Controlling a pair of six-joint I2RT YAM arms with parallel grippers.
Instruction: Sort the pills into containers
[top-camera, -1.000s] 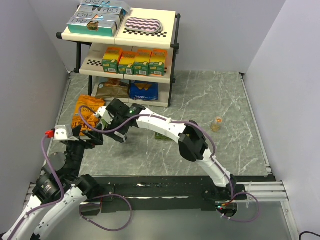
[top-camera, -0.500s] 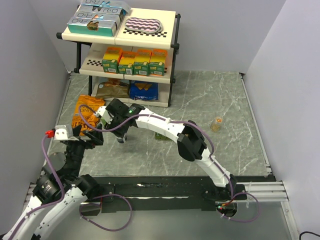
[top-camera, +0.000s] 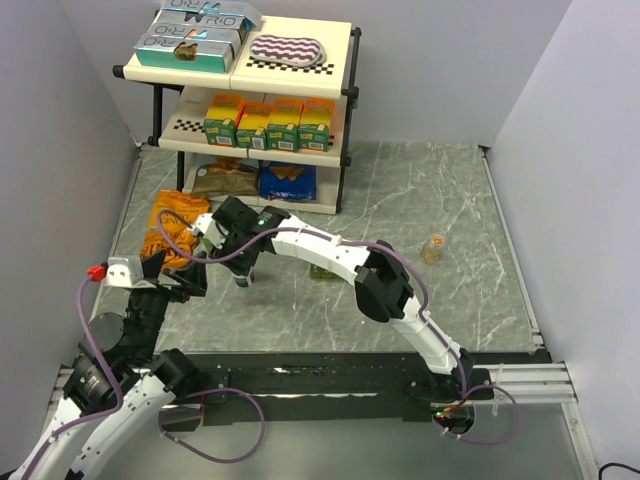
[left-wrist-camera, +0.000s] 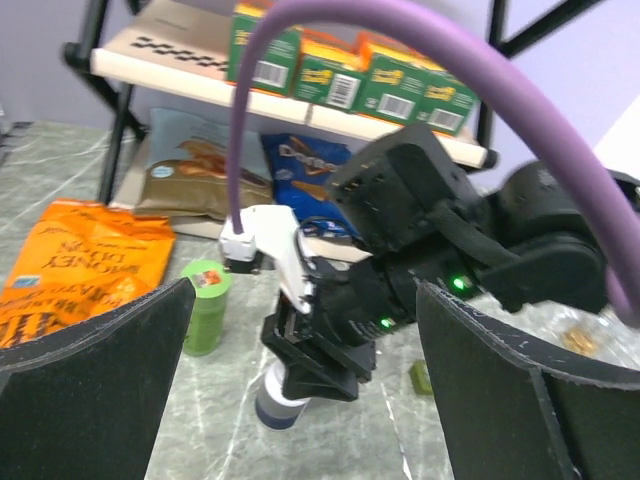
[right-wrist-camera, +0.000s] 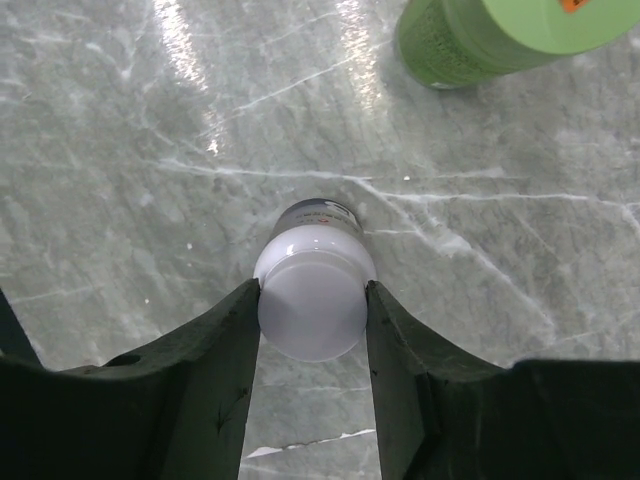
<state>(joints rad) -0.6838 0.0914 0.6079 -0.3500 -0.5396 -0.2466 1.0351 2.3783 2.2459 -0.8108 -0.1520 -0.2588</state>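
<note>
A white-capped pill bottle (right-wrist-camera: 313, 300) stands upright on the marble floor, and my right gripper (right-wrist-camera: 312, 318) is shut on its cap from above, one finger against each side. In the left wrist view the same bottle (left-wrist-camera: 278, 402) shows under the right gripper (left-wrist-camera: 318, 372). My left gripper (left-wrist-camera: 300, 310) hovers open to the left, facing it, with nothing between its fingers. A green bottle (left-wrist-camera: 206, 304) stands just beyond. Only an olive-green end of the containers (top-camera: 322, 271) peeks out beside the right arm. A small clear jar with yellow-orange contents (top-camera: 433, 248) sits far right.
A three-level rack (top-camera: 348, 95) stands at the back with juice cartons (top-camera: 268, 122) and boxes on it, and snack bags (top-camera: 258, 180) lie on its lowest shelf. An orange chip bag (top-camera: 172, 222) lies left of the right gripper. Grey walls close in both sides.
The right gripper's jaws have closed onto the white bottle cap. The left arm has shifted slightly toward the near edge and stays open.
</note>
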